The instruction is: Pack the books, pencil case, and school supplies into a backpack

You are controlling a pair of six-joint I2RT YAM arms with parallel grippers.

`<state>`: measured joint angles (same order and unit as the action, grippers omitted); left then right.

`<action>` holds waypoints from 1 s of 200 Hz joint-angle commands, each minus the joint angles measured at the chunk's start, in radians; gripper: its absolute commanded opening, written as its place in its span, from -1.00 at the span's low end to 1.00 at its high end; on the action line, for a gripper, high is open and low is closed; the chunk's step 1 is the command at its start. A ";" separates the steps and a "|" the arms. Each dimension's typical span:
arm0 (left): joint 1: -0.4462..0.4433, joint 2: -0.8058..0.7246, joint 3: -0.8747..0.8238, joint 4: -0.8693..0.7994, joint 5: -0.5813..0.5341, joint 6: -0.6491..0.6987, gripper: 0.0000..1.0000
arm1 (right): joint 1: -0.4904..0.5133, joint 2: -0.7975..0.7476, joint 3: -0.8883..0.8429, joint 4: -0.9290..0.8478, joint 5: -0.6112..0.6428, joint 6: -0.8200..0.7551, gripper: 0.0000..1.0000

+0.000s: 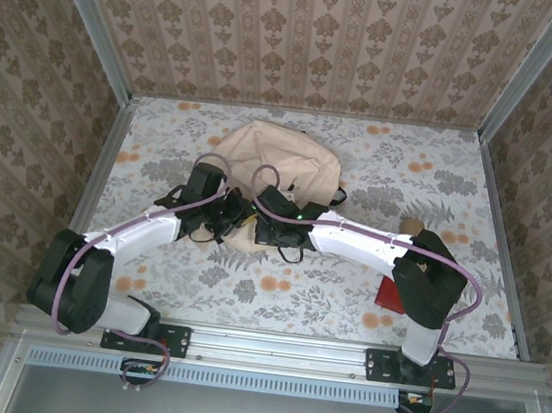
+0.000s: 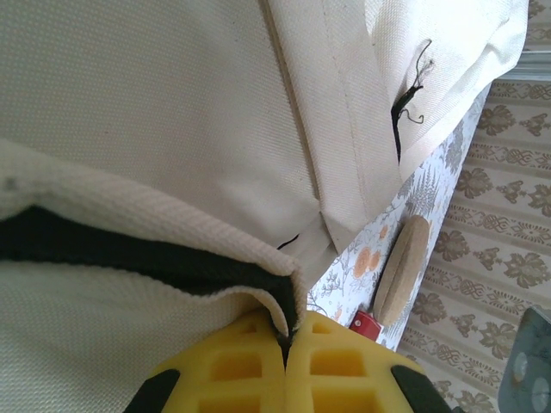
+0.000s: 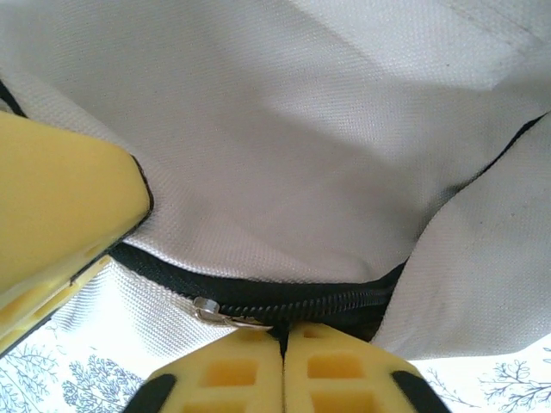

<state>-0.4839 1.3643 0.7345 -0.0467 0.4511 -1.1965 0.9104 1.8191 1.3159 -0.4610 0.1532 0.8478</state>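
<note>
From above, the cream-beige backpack (image 1: 273, 161) lies crumpled on the floral tablecloth (image 1: 477, 206) toward the far middle of the table. Both arms reach in to its near edge. The left gripper (image 1: 222, 216) and right gripper (image 1: 261, 227) are close together against the fabric, too dark and small here to read their fingers. A red pouch (image 1: 387, 297) lies partly under the right arm, near the front right. A small tan disc (image 1: 412, 225) lies just beyond that arm, apart from the backpack. In the left wrist view, the left gripper (image 2: 285, 342) has its yellow fingers (image 2: 228, 370) pressed together on a fold of the backpack (image 2: 164, 112), pinching the cream edge with its dark zipper tape. Beside the bag the round wooden disc (image 2: 403, 268) and a bit of the red pouch (image 2: 365, 323) lie on the tablecloth (image 2: 366, 258). In the right wrist view, the right gripper (image 3: 283, 337) has its yellow fingers (image 3: 340, 370) closed against the backpack's (image 3: 327, 138) dark zipper. The tab of the silver zipper pull (image 3: 209, 308) runs into their tips. A flat yellow slab (image 3: 60, 198) stands at the left; I cannot tell what it is.
</note>
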 commanded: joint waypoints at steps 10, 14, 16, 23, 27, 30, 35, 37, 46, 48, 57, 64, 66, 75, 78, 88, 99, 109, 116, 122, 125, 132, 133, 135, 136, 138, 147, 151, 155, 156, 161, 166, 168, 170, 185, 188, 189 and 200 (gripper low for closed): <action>0.001 -0.022 -0.008 -0.034 -0.033 0.032 -1.00 | -0.005 -0.045 -0.001 -0.132 0.060 -0.073 -1.00; 0.002 -0.028 -0.010 -0.044 -0.045 0.035 -1.00 | -0.008 -0.050 -0.004 -0.141 0.060 -0.079 -1.00; 0.002 -0.030 -0.012 -0.050 -0.049 0.038 -1.00 | -0.007 -0.053 -0.006 -0.145 0.060 -0.081 -1.00; 0.007 -0.038 -0.016 -0.075 -0.071 0.046 -1.00 | -0.012 -0.064 -0.012 -0.163 0.059 -0.093 -1.00; 0.009 -0.043 -0.019 -0.086 -0.083 0.050 -1.00 | -0.013 -0.068 -0.017 -0.173 0.059 -0.101 -1.00; 0.010 -0.046 -0.023 -0.091 -0.091 0.054 -1.00 | -0.016 -0.072 -0.020 -0.180 0.060 -0.105 -1.00; 0.012 -0.052 -0.028 -0.100 -0.101 0.056 -1.00 | -0.016 -0.077 -0.023 -0.196 0.063 -0.112 -1.00; 0.015 -0.055 -0.031 -0.104 -0.106 0.057 -1.00 | -0.018 -0.079 -0.024 -0.202 0.064 -0.116 -1.00; 0.021 -0.064 -0.046 -0.109 -0.117 0.055 -1.00 | -0.021 -0.082 -0.027 -0.229 0.067 -0.130 -1.00; 0.021 -0.066 -0.050 -0.108 -0.118 0.054 -1.00 | -0.022 -0.083 -0.028 -0.235 0.068 -0.133 -1.00; 0.021 -0.076 -0.065 -0.108 -0.126 0.052 -1.00 | -0.029 -0.080 -0.032 -0.259 0.071 -0.140 -1.00; 0.021 -0.084 -0.075 -0.110 -0.132 0.051 -1.00 | -0.035 -0.077 -0.036 -0.272 0.068 -0.145 -1.00; 0.021 -0.085 -0.077 -0.111 -0.134 0.052 -1.00 | -0.038 -0.075 -0.036 -0.276 0.070 -0.147 -1.00; 0.046 -0.092 -0.084 -0.113 -0.139 0.052 -1.00 | -0.044 -0.069 -0.042 -0.289 0.075 -0.150 -1.00; 0.050 -0.093 -0.086 -0.113 -0.141 0.052 -1.00 | -0.046 -0.067 -0.044 -0.293 0.077 -0.152 -1.00; 0.054 -0.098 -0.093 -0.117 -0.141 0.054 -1.00 | -0.055 -0.061 -0.047 -0.304 0.084 -0.154 -1.00; 0.055 -0.100 -0.098 -0.119 -0.144 0.053 -1.00 | -0.061 -0.057 -0.048 -0.319 0.099 -0.156 -1.00; 0.056 -0.105 -0.102 -0.121 -0.144 0.056 -1.00 | -0.069 -0.056 -0.044 -0.324 0.100 -0.162 -1.00; 0.059 -0.106 -0.103 -0.122 -0.143 0.057 -1.00 | -0.075 -0.059 -0.046 -0.321 0.095 -0.168 -1.00; 0.060 -0.106 -0.104 -0.122 -0.142 0.057 -1.00 | -0.079 -0.062 -0.045 -0.318 0.090 -0.174 -1.00; 0.062 -0.106 -0.105 -0.122 -0.141 0.057 -1.00 | -0.081 -0.063 -0.043 -0.319 0.090 -0.178 -1.00; 0.063 -0.108 -0.107 -0.123 -0.141 0.058 -1.00 | -0.087 -0.060 -0.036 -0.320 0.087 -0.191 -1.00; 0.063 -0.108 -0.108 -0.123 -0.141 0.059 -1.00 | -0.088 -0.060 -0.036 -0.321 0.087 -0.193 -1.00; 0.065 -0.109 -0.108 -0.125 -0.141 0.060 -1.00 | -0.089 -0.058 -0.033 -0.322 0.085 -0.197 -1.00; 0.066 -0.109 -0.109 -0.125 -0.141 0.060 -1.00 | -0.092 -0.058 -0.032 -0.323 0.084 -0.199 -1.00; 0.068 -0.110 -0.109 -0.126 -0.141 0.060 -1.00 | -0.094 -0.057 -0.029 -0.322 0.081 -0.206 -1.00; 0.072 -0.115 -0.110 -0.130 -0.142 0.063 -1.00 | -0.108 -0.047 -0.015 -0.322 0.064 -0.239 -1.00; 0.074 -0.118 -0.110 -0.133 -0.143 0.063 -1.00 | -0.115 -0.043 -0.010 -0.322 0.060 -0.253 -1.00; 0.076 -0.121 -0.110 -0.137 -0.145 0.066 -1.00 | -0.123 -0.039 -0.004 -0.320 0.055 -0.270 -1.00; 0.076 -0.121 -0.110 -0.139 -0.146 0.066 -1.00 | -0.126 -0.038 -0.003 -0.321 0.054 -0.274 -1.00; 0.077 -0.127 -0.110 -0.144 -0.147 0.067 -1.00 | -0.137 -0.032 0.004 -0.319 0.048 -0.296 -1.00; 0.079 -0.131 -0.112 -0.149 -0.149 0.069 -1.00 | -0.148 -0.022 0.012 -0.322 0.045 -0.315 -1.00; 0.079 -0.132 -0.114 -0.150 -0.150 0.070 -1.00 | -0.152 -0.020 0.017 -0.324 0.045 -0.321 -1.00; 0.080 -0.134 -0.114 -0.152 -0.149 0.070 -1.00 | -0.158 -0.016 0.021 -0.326 0.047 -0.328 -1.00; 0.082 -0.150 -0.122 -0.163 -0.149 0.071 -1.00 | -0.197 0.009 0.044 -0.333 0.053 -0.369 -1.00; 0.083 -0.154 -0.125 -0.165 -0.149 0.070 -1.00 | -0.204 0.014 0.048 -0.334 0.057 -0.374 -1.00; 0.084 -0.155 -0.126 -0.164 -0.148 0.070 -1.00 | -0.204 0.014 0.048 -0.334 0.057 -0.374 -1.00; 0.084 -0.166 -0.133 -0.169 -0.143 0.072 -1.00 | -0.226 0.030 0.061 -0.340 0.086 -0.386 -1.00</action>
<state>-0.4377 1.2346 0.6357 -0.1188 0.4004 -1.1576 0.7731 1.8046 1.3571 -0.6373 0.0963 0.5407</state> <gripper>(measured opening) 0.043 0.062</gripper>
